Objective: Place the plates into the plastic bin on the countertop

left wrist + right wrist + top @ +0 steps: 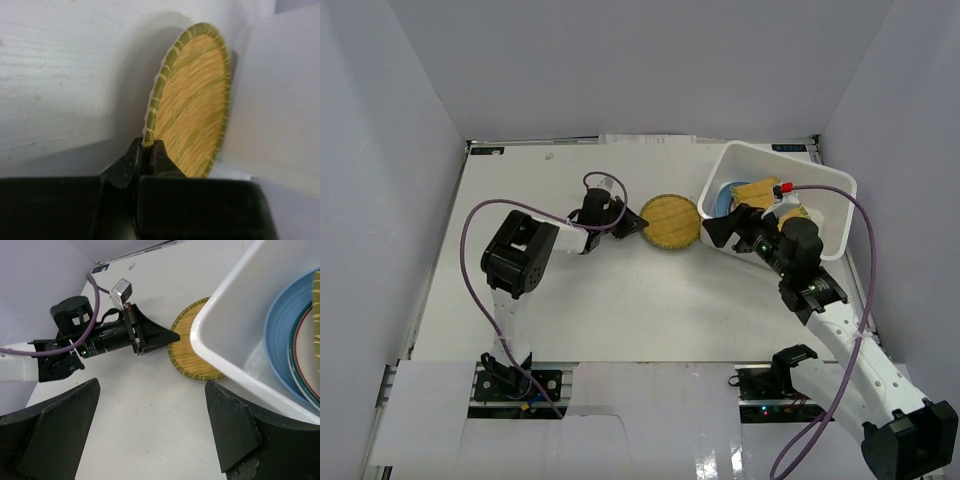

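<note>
Overhead, the left gripper pinches the left rim of a round woven plate lying on the countertop just beside the white bin. The right gripper hangs at the bin's left wall. Close up from the left wrist, both fingers clamp tight on the plate's green edge. From the right wrist, that arm's jaws stand wide apart, holding nothing, beside the bin, where a blue plate and a green-rimmed plate lie stacked.
</note>
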Robot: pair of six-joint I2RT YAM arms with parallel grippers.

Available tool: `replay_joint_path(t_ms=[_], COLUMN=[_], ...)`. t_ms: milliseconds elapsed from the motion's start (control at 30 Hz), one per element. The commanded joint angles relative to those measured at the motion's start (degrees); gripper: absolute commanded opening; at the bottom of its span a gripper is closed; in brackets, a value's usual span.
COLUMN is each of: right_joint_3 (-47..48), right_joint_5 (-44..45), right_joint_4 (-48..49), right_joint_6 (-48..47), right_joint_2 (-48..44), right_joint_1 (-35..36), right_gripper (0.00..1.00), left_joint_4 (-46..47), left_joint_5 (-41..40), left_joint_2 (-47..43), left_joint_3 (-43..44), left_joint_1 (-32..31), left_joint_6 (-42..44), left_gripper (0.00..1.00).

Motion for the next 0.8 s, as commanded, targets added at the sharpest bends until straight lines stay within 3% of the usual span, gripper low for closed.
replay_joint_path(t_ms=[0, 100, 267, 433, 533, 700, 767], right_joint_3=[1.04, 1.74, 2.27, 4.29, 4.29, 3.94, 3.85], right_joint_5=[3.65, 2.07, -2.93, -5.93, -6.99, -9.54, -10.50], right_joint_4=[1.11, -0.39, -1.18, -0.48, 1.36, 4.53, 5.06], right_joint_6=[-1.93, -3.60, -6.41, -7.21, -6.59, -4.05, -3.17], right_joint_2=[-0.89, -0.10, 5.34, 12.20, 15.28, 18.01, 17.92], right_joint_1=[4.22, 6.33, 9.32, 14.59, 16.09, 16.88, 16.89], right_gripper=[0.91, 0.93, 0.99, 0.90, 0.90, 0.91, 0.97], left_joint_4=[-2.86, -0.84, 0.49, -3.45, -6.01, -9.35, -9.62], left_joint_5=[-3.31, -4.45, -3.76, 1.69, 5.98, 12.94, 14.88], left_joint_2=[-0.47, -7.14, -28.48, -49.40, -64.50, -74.12, -75.80], left_joint_3=[-2.02, -9.29, -23.72, -36.46, -39.64, -39.48, -38.69], left_joint_1=[0.02, 1.52, 3.72, 3.89, 4.24, 4.33, 4.33], left_joint_6=[1.13, 2.01, 2.81, 1.05, 0.61, -0.18, -0.27], left_gripper=[0.00, 0.00, 0.00, 0.00, 0.00, 0.00, 0.00])
